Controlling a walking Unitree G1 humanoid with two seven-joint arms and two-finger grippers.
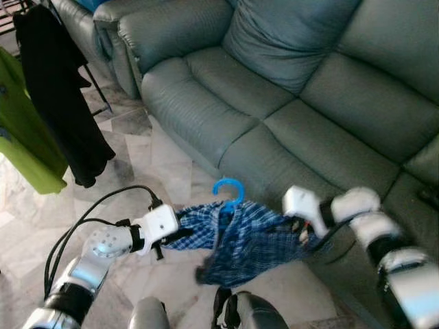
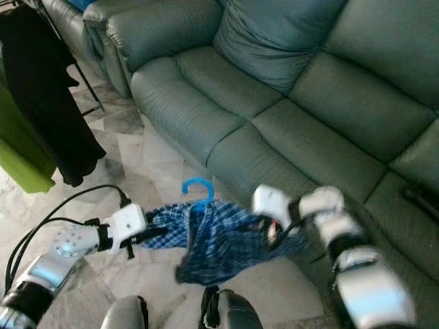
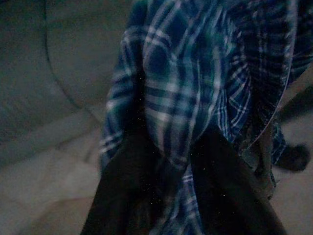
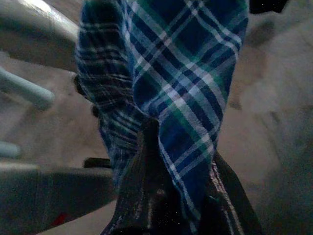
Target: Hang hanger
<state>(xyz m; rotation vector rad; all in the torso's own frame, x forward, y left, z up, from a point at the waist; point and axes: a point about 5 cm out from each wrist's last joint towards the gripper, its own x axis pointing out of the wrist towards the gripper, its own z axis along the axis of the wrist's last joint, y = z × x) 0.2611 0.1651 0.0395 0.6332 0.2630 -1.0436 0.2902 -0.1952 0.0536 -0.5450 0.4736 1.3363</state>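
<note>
Hanging at far left, partly cut off by the frame edge: a green garment (image 1: pixel 24 137) and a black garment (image 1: pixel 58 89), with a thin dark rack leg (image 1: pixel 96 86) beside them. Reaching in from lower left, the left pincer (image 1: pixel 180 232), fingertips buried in cloth and hard to see from the head views; in the dim left wrist view, two dark fingers (image 3: pixel 129 191) closed on a fold of the blue plaid shirt (image 1: pixel 240 243). Draped between both arms above the marbled floor (image 1: pixel 151 157), the shirt, sagging in the middle, with only the blue hook of the hanger (image 1: pixel 228 190) poking up from the collar and the rest of the hanger hidden under fabric. Gripping the shirt's other end from the right, the right pincer (image 1: pixel 302 229), blurred in both eye views; in the right wrist view, black fingers (image 4: pixel 142 191) pinched tight around the plaid cloth. Filling the background to the right, a grey-green sofa (image 1: pixel 288 89) with a loose cushion (image 1: pixel 288 38), its far end cut off. Lying low at the bottom edge, dark rounded parts of the robot's body (image 1: pixel 240 312), hard to make out.
</note>
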